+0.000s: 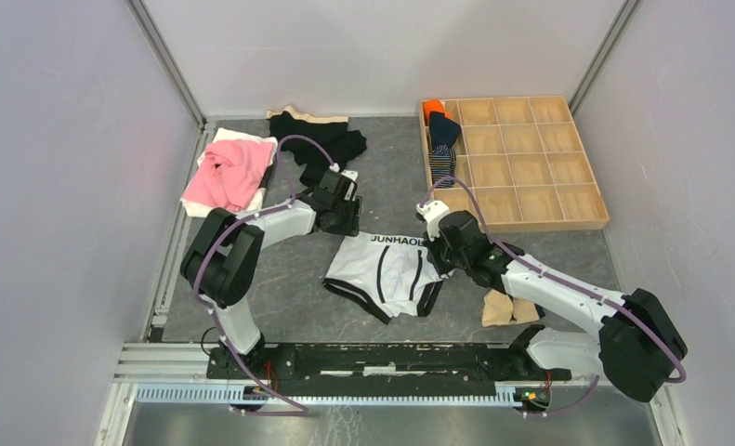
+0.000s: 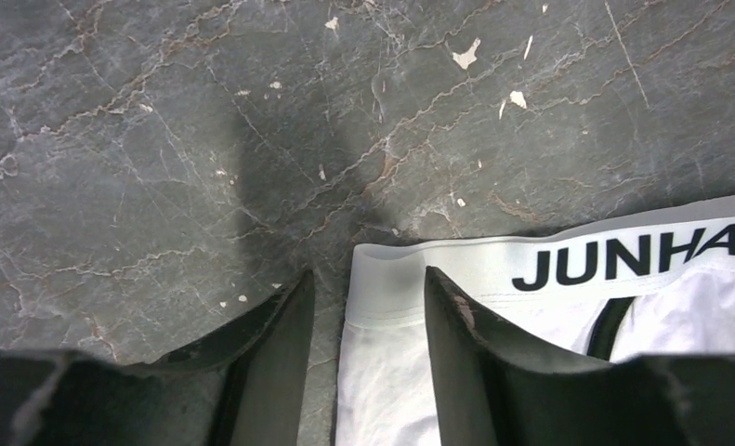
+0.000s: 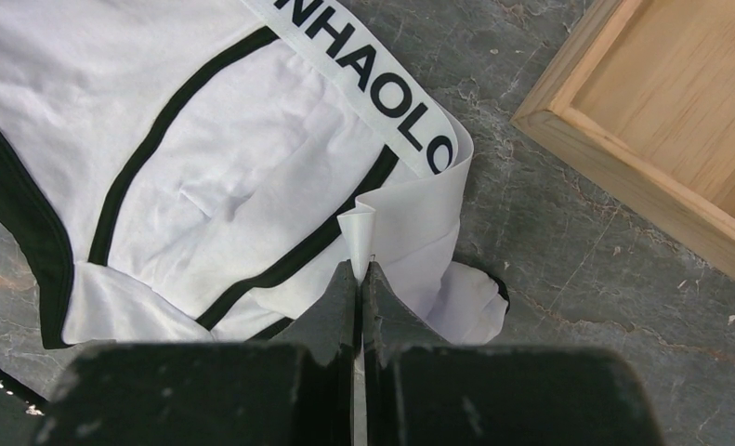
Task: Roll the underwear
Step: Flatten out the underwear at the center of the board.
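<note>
The white underwear (image 1: 388,274) with black trim and a lettered waistband lies flat on the grey table between the arms. My left gripper (image 1: 343,216) is open at its left waistband corner (image 2: 382,269), with the corner between the fingers and one finger over the cloth. My right gripper (image 1: 435,249) is shut on a pinched fold of the white underwear (image 3: 382,218) at its right side, just below the waistband end. Rolled navy striped underwear (image 1: 443,149) sits in the wooden tray's left column.
A wooden compartment tray (image 1: 531,172) stands at the back right; its corner (image 3: 642,130) is near my right gripper. A pink garment (image 1: 229,172) and black garments (image 1: 319,139) lie at the back left. A tan cloth (image 1: 507,308) lies beside the right arm.
</note>
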Motion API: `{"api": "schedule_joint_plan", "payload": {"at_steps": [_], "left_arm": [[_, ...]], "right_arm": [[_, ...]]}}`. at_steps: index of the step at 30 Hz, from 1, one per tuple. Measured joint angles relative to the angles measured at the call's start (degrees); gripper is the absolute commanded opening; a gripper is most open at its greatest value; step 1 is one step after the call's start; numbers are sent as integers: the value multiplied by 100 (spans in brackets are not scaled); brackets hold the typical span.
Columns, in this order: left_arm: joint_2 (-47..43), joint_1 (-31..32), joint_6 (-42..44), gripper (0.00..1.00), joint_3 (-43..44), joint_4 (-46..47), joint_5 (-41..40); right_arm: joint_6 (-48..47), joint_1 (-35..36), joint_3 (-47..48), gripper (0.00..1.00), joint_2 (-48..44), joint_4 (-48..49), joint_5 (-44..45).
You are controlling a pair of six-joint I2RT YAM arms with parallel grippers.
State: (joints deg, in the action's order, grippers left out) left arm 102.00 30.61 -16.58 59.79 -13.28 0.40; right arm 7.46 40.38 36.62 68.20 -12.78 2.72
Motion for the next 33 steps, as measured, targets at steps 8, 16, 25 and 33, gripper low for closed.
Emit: {"api": "schedule_joint_plan", "payload": {"at_steps": [8, 16, 25, 33], "left_arm": [[140, -9, 22, 18, 83, 133, 0], [90, -15, 17, 2, -59, 343, 116], [-2031, -15, -457, 2, -1539, 603, 280], [-5344, -9, -1113, 2, -2363, 704, 264]], "right_arm": [[-9, 0, -63, 0, -2, 28, -17], [-7, 0, -229, 0, -160, 157, -24], [-50, 0, -280, 0, -1285, 289, -365], [0, 0, 42, 0, -2247, -66, -1231]]}}
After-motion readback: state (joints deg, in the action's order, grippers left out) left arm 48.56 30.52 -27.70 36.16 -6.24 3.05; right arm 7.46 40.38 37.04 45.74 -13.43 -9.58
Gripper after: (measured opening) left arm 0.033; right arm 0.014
